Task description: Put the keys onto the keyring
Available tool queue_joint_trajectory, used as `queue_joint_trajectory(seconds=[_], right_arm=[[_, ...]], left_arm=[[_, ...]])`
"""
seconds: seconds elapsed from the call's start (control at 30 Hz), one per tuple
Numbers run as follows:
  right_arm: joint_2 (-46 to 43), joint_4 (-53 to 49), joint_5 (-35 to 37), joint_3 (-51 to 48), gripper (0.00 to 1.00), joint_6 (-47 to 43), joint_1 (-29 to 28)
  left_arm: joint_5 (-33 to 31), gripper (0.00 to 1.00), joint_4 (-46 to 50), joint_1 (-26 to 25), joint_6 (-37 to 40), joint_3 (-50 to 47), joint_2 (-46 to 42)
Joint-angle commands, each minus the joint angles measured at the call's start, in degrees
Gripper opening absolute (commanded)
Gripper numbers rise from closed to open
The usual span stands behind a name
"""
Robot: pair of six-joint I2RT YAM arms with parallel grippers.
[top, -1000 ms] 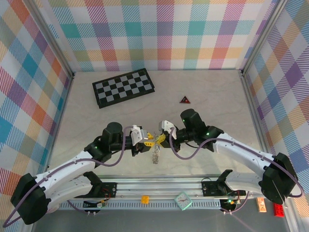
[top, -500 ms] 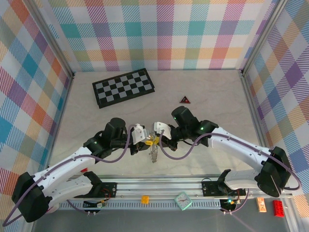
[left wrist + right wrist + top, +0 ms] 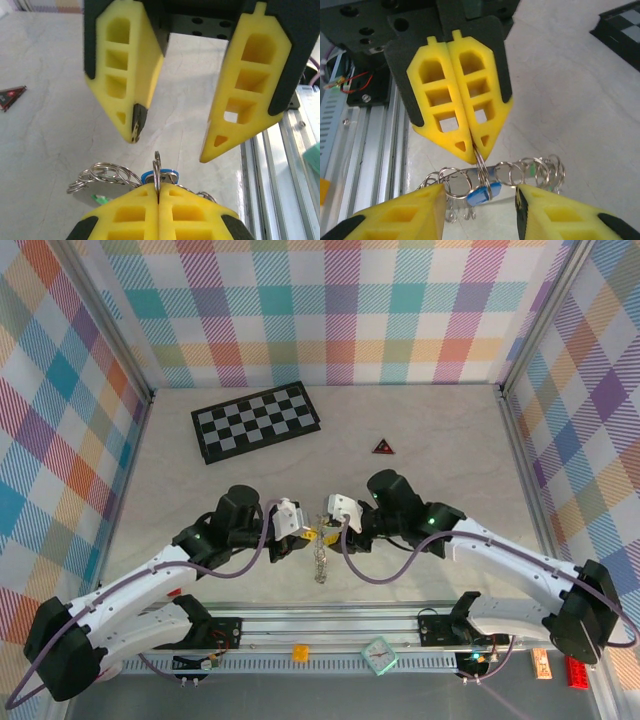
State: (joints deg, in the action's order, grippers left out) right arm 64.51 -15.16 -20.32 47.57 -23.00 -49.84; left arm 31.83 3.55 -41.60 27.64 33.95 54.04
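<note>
Crowded at lower centre of the top view: left gripper (image 3: 306, 537) and right gripper (image 3: 328, 531) nearly tip to tip over the keyring (image 3: 319, 562), scant room between. Open tabletop (image 3: 450, 450) at upper right and along the left edge. Checkerboard (image 3: 256, 421) blocking upper left; small red-edged triangle (image 3: 383, 447) just right of centre.

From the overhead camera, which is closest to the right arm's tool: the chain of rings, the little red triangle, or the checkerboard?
From the right tool:
1. Chain of rings, hanging just below it.
2. Red triangle, behind, slightly right.
3. Checkerboard, far back left.
</note>
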Motion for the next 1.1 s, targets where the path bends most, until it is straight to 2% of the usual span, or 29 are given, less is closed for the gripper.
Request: queue_joint_trajectory(seconds=[0.0, 0.13, 0.23, 0.5, 0.63, 0.8, 1.07], right_arm=[[-1.61, 3.61, 2.70, -2.36, 0.41, 6.84, 0.35], [-1.93, 6.41, 1.35, -4.52, 0.41, 12.26, 0.36], [-2.06, 8.12, 1.58, -5.66, 0.40, 12.86, 0.36], [-3.85, 10.92, 2.35, -8.18, 0.34, 6.04, 0.36], [-5.79, 13.12, -1.62, -9.33, 0.33, 3.25, 1.55], [-3.69, 10.18, -8.85, -7.10, 0.33, 0.99, 3.98], [-0.85, 10.26, -8.27, -4.72, 0.31, -0.52, 4.07]], left_arm=[[-0.53, 0.00, -8.73, -0.44, -4.03, -2.91, -1.87], [-0.72, 0.00, -11.21, -0.47, -5.35, -4.59, -2.78], [-0.38, 0.00, -11.29, -0.43, -5.49, -5.03, -2.96], [0.85, 0.00, -11.47, -0.49, -4.58, -5.30, -2.92], [1.45, 0.00, -11.58, -0.48, -3.28, -5.35, -2.99], [2.08, 0.00, -12.25, -0.49, -1.51, -5.72, -3.53], [3.13, 0.00, -11.64, -0.47, 0.22, -5.83, -3.52]])
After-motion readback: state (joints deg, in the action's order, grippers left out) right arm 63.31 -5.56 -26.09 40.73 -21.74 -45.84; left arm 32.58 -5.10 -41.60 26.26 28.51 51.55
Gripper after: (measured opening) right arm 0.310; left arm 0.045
